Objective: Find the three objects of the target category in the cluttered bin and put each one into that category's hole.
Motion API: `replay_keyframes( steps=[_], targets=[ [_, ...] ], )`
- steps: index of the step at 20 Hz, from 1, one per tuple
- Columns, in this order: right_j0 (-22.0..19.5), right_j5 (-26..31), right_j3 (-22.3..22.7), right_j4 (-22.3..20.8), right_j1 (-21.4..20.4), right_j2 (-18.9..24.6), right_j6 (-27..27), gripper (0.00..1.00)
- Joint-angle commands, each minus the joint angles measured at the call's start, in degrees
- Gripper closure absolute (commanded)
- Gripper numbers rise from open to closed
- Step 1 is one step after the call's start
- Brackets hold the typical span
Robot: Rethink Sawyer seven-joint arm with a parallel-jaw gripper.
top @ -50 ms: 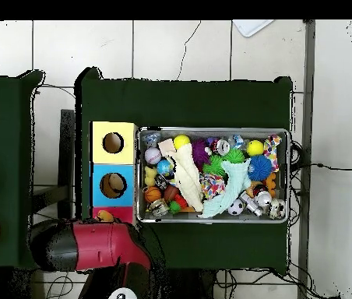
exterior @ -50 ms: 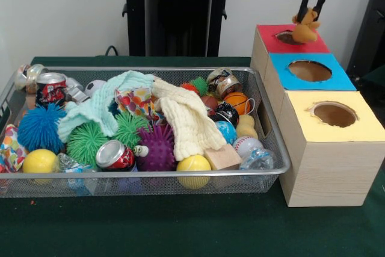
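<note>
— Three holes on that wooden box (exterior @ -50 ms: 328,167), and which one is it hanging over?

— The red one, upper right of the front view. The gripper (exterior @ -50 ms: 311,11) has its two dark fingers closed around a small yellow-orange plush toy (exterior @ -50 ms: 306,28), and the toy dangles straight above the red hole (exterior @ -50 ms: 287,37) — maybe a touch to the right of the opening's middle, over its right rim.

— So the drop is nearly lined up?

— I'd say close. The toy hangs upright, long axis vertical, its lower end just above the red top. A small shift toward the left of the frame would centre it, by my guess. If it lets go as it is, the toy might catch the rim and sit on the red panel instead of falling through.

— Any room to move?

— Plenty above the box; nothing stands around it. The blue hole (exterior @ -50 ms: 309,70) and the yellow hole (exterior @ -50 ms: 334,114) lie toward the lower right, well clear. The wire bin (exterior @ -50 ms: 274,148) sits just beside the box on the left, packed with spiky balls, cans and a cream cloth (exterior @ -50 ms: 187,121).

— And from overhead?

— The red arm (top @ -50 ms: 101,245) covers the red end of the box at lower left, so the toy barely shows there.
</note>
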Motion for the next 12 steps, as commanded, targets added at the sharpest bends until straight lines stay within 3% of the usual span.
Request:
replay_keyframes(
  steps=[1, 8, 12],
  targets=[
    [1.1, 3.6, -2.4, -1.2, 0.7, -0.5, 9.9, 0.0],
    [2.4, 1.0, 2.8, -1.7, -1.6, -1.5, 9.1, 0.0],
    [1.8, 0.6, 3.0, -1.7, -1.3, -1.5, 8.2, 0.0]
  ],
)
